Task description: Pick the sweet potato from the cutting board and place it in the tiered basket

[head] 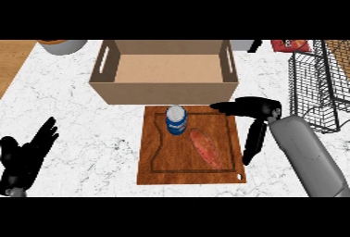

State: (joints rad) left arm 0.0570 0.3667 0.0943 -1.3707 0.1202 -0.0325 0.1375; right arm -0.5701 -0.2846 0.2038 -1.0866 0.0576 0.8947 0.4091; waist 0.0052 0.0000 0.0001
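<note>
- White marble veined with grey forms the surface (pixel 75 97), seen steeply from above, with a strip of pale wood at its far left edge.
- A reddish-brown wooden cutting board (pixel 160 162), rectangular, with a groove running inside its rim and a small hole at its near right corner, lies at the centre.
- The sweet potato (pixel 206 147), orange-pink, smooth and spindle-shaped, lies flat on the board right of its middle; its long axis runs diagonally, one tip pointing up-left toward a can, the other down-right toward the board's near right corner.
- A blue can (pixel 176 120) with a silvery top stands upright on the board's far part, just beside the sweet potato's upper tip.
- The right hand (pixel 254 111), black on a grey forearm, hovers over the board's right edge, spread open: its thumb stretches down along that edge and its fingers reach left toward the can, holding nothing, with the sweet potato just beside the thumb.
- The left hand (pixel 27 157) rests open at the lower left, fingers up, holding nothing.
- A plain tan box (pixel 164 90), open-topped with slot handles, sits behind the board.
- The tiered basket (pixel 315 88), black wire mesh, stands at the right edge.
</note>
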